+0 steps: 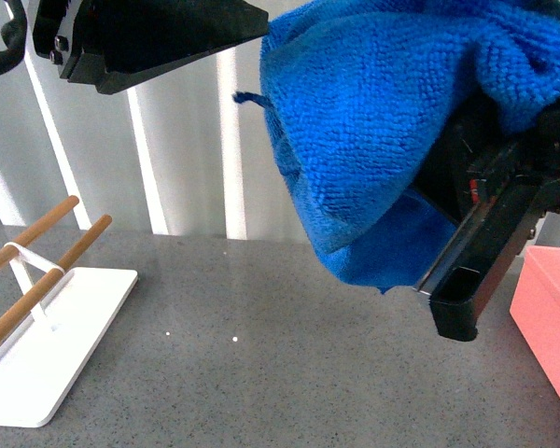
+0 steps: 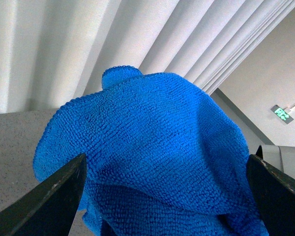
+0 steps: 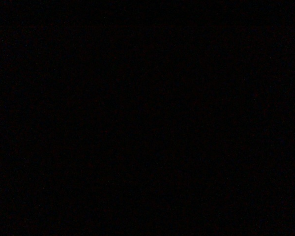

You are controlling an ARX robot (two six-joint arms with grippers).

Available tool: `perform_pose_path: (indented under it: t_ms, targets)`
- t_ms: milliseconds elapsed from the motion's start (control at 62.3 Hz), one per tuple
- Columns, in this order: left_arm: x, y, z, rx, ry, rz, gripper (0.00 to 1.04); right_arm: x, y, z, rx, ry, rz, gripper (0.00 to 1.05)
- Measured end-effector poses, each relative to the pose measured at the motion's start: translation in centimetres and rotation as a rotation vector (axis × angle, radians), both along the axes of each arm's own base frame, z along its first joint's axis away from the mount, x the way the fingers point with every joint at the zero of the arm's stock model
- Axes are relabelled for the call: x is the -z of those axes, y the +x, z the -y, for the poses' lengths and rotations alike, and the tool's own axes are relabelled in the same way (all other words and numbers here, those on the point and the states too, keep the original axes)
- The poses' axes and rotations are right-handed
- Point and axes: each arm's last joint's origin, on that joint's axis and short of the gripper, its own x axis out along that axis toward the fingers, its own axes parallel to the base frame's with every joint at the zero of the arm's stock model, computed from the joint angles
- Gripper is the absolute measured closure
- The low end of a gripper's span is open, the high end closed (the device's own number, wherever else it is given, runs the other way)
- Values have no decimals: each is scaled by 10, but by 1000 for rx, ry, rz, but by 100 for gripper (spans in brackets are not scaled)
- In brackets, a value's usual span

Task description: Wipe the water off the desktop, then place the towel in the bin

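Note:
The blue towel (image 1: 373, 121) hangs bunched high above the desktop (image 1: 280, 383), draped over my right gripper (image 1: 467, 280), which is shut on it; only the gripper's black lower body shows below the cloth. The pink bin (image 1: 553, 317) stands at the right edge, just below and right of that gripper. My left gripper (image 1: 149, 37) is raised at the top left, apart from the cloth. In the left wrist view the towel (image 2: 152, 142) fills the space ahead of my open left gripper (image 2: 167, 206), whose dark fingers (image 2: 54, 201) stand wide on either side. The right wrist view is dark.
A white stand (image 1: 51, 369) with two wooden rods (image 1: 47, 275) sits on the desktop at the left. Two tiny bright specks (image 1: 235, 339) lie on the grey surface near the middle. Pale ribbed wall panels (image 1: 182, 159) run behind the desk.

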Motion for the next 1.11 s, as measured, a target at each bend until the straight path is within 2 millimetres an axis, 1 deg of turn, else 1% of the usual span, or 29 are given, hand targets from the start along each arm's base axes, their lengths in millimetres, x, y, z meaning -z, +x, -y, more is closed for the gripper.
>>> perform_pose_path:
  t_ms: [48, 80, 96, 112, 144, 160, 209, 241, 305, 433, 449, 530, 578, 658, 706, 979, 1107]
  targets:
    - [0, 0, 0, 0, 0, 0, 7, 1, 0, 1, 4, 1, 1, 98]
    - [1, -1, 2, -60, 18, 32, 9, 1, 0, 2, 5, 1, 2, 98]
    - [1, -1, 2, -105, 28, 55, 11, 1, 0, 2, 7, 1, 1, 98]
    - [1, -2, 2, -198, 46, 103, 14, 1, 0, 2, 8, 1, 1, 98]
    - [3, -4, -1, -298, 81, 153, 18, 1, 0, 2, 10, 2, 0, 98]
    - [6, -6, -5, -385, 113, 186, 22, 1, 0, 2, 10, 2, 0, 98]
    - [12, -10, -13, -513, 157, 216, 27, 1, 0, 2, 11, 4, -2, 98]
    - [18, -15, -22, -622, 214, 238, 32, 1, 0, 3, 13, 4, -3, 98]
    - [27, -24, -38, -743, 267, 249, 41, 2, 0, 4, 18, 4, -5, 98]
    - [46, -39, -62, -796, 324, 261, 59, 1, 1, 6, 33, 5, -3, 98]
    - [50, -42, -66, -797, 331, 261, 63, 1, 1, 7, 34, 5, -3, 98]
    - [61, -49, -75, -794, 348, 259, 73, 2, 1, 7, 31, 4, -6, 98]
    - [69, -56, -82, -788, 357, 258, 82, 2, 1, 7, 29, 5, -6, 98]
    - [77, -63, -89, -787, 361, 258, 93, 2, 1, 9, 35, 5, -5, 98]
    - [81, -68, -94, -783, 358, 261, 101, 2, 1, 11, 40, 5, -5, 98]
    - [102, -89, -113, -793, 366, 268, 101, 4, 1, 14, 63, 12, -20, 98]
    - [108, -97, -118, -791, 367, 268, 101, 5, 0, 14, 69, 11, -22, 98]
